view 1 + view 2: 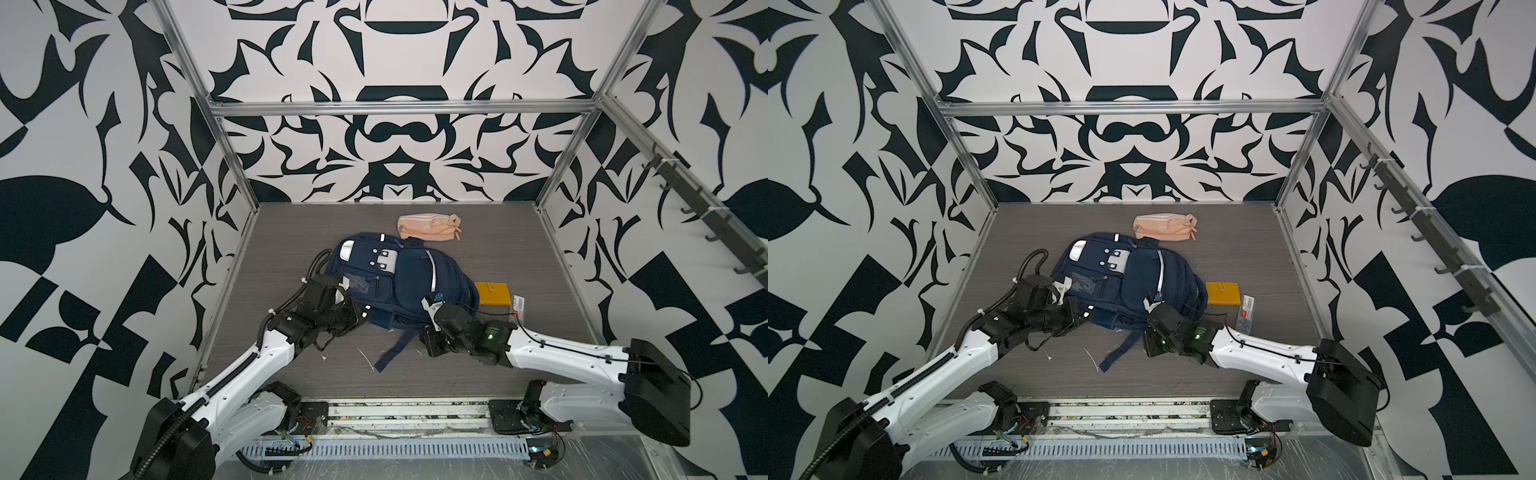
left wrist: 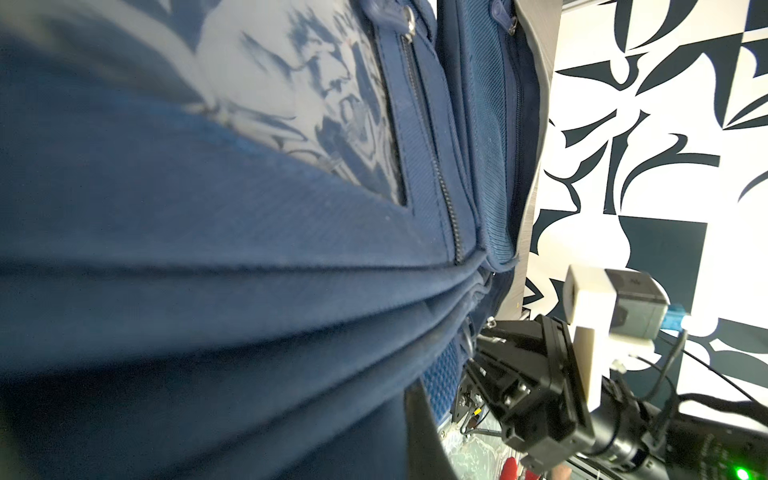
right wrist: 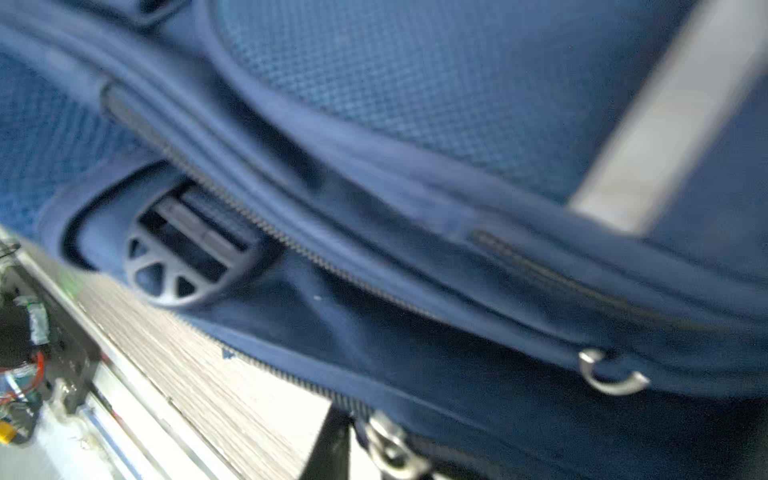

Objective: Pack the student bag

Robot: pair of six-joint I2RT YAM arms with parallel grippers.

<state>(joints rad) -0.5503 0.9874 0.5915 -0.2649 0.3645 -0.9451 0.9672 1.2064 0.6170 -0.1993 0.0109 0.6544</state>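
Both arms (image 1: 266,357) (image 1: 552,345) crouch at the student bag (image 1: 415,278) (near edge), jaws closed, perhaps pinching fabric.

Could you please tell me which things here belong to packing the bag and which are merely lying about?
For the job:
- navy backpack
- probably to go in: peach pencil pouch, yellow wallet-like case, small barcoded packet

Lying about:
- white scraps on the table
- hook rail on the right wall
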